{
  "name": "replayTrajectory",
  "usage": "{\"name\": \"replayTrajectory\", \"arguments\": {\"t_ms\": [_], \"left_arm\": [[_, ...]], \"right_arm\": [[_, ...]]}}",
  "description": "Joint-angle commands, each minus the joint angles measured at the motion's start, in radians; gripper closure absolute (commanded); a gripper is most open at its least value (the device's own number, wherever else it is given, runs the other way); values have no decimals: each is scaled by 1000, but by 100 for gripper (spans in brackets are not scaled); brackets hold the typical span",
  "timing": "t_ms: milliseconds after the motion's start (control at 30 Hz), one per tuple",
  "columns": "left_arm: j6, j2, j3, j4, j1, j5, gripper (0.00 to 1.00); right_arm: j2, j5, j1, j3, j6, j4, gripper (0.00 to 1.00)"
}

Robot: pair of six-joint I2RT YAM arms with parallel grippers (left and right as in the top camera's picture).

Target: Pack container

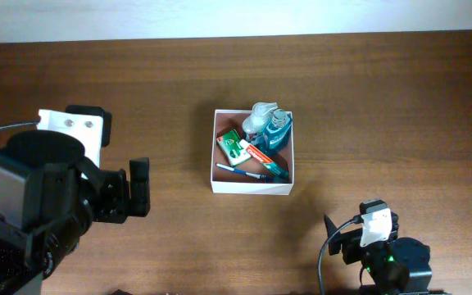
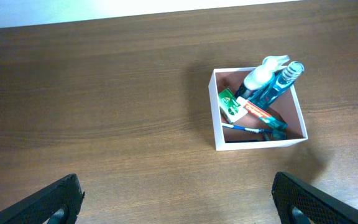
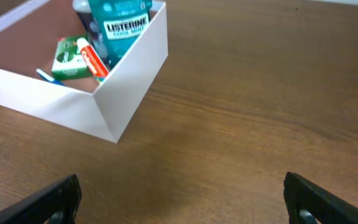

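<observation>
Your container (image 1: 252,188) sits mid-tabletop (image 1: 383,98), packed with a Listerine bottle (image 1: 277,131), white pump bottle (image 1: 258,121), toothpaste tube (image 1: 260,156), green-and-white carton (image 1: 232,146) and blue toothbrush (image 1: 240,170). Your left tool (image 2: 179,202) and right tool (image 3: 182,199) both hang spread wide, gripping nothing, well apart from it.

Robot lab bench: wood-grain table (image 1: 400,98), left arm (image 1: 47,197), right arm (image 1: 379,246)

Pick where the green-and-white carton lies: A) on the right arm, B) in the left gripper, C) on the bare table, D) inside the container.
D: the green-and-white carton lies inside the container, beside the toothpaste tube.
</observation>
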Motion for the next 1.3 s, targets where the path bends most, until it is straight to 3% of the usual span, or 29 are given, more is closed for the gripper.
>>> {"name": "replayTrajectory", "arguments": {"t_ms": [0,1267], "left_arm": [[8,-5,5,0,2,-14,1],[8,-5,5,0,2,-14,1]], "right_arm": [[-12,-5,-8,-37,9,4,1],[-12,11,-8,-92,9,0,1]]}}
